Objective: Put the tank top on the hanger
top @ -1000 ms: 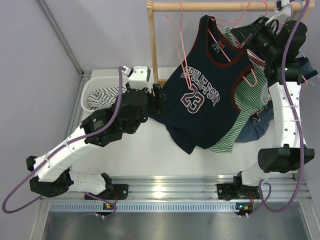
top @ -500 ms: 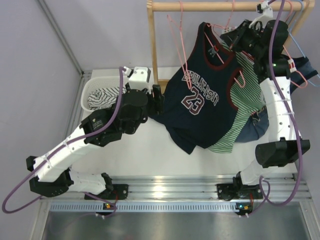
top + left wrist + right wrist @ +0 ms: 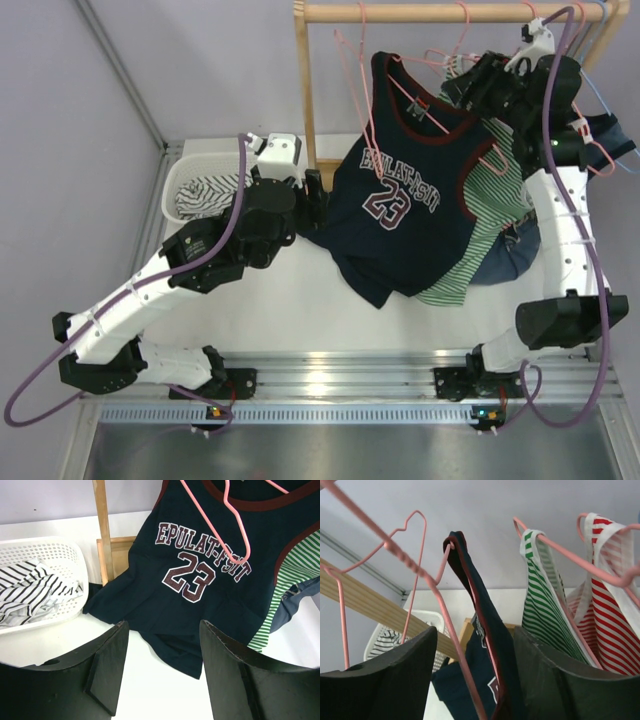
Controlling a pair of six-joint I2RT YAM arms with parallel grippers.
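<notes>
The navy tank top [image 3: 400, 205] with the number 23 hangs by its shoulders on the pink hanger [image 3: 464, 22], which is hooked over the wooden rail. Its hem rests on the table. My right gripper [image 3: 480, 75] is up at the jersey's right shoulder and open. In the right wrist view the hanger wire [image 3: 453, 658] and the maroon-trimmed strap [image 3: 485, 620] run between my spread right gripper [image 3: 475, 630] fingers. My left gripper [image 3: 315, 200] is open and empty, by the jersey's left edge. The left wrist view shows the jersey [image 3: 200, 580] beyond the left gripper [image 3: 162, 625].
A second, bare pink hanger [image 3: 362, 100] dangles in front of the jersey. A green-striped top [image 3: 490, 220], a blue garment [image 3: 510, 255] and a red-striped top [image 3: 610, 580] hang to the right. A white basket [image 3: 172, 190] of striped cloth stands left of the rack post [image 3: 305, 90].
My right gripper has gone from shut to open, letting go at the hanger. The jersey and its hanger have stayed in about the same place on the rail. The left arm has not moved.
</notes>
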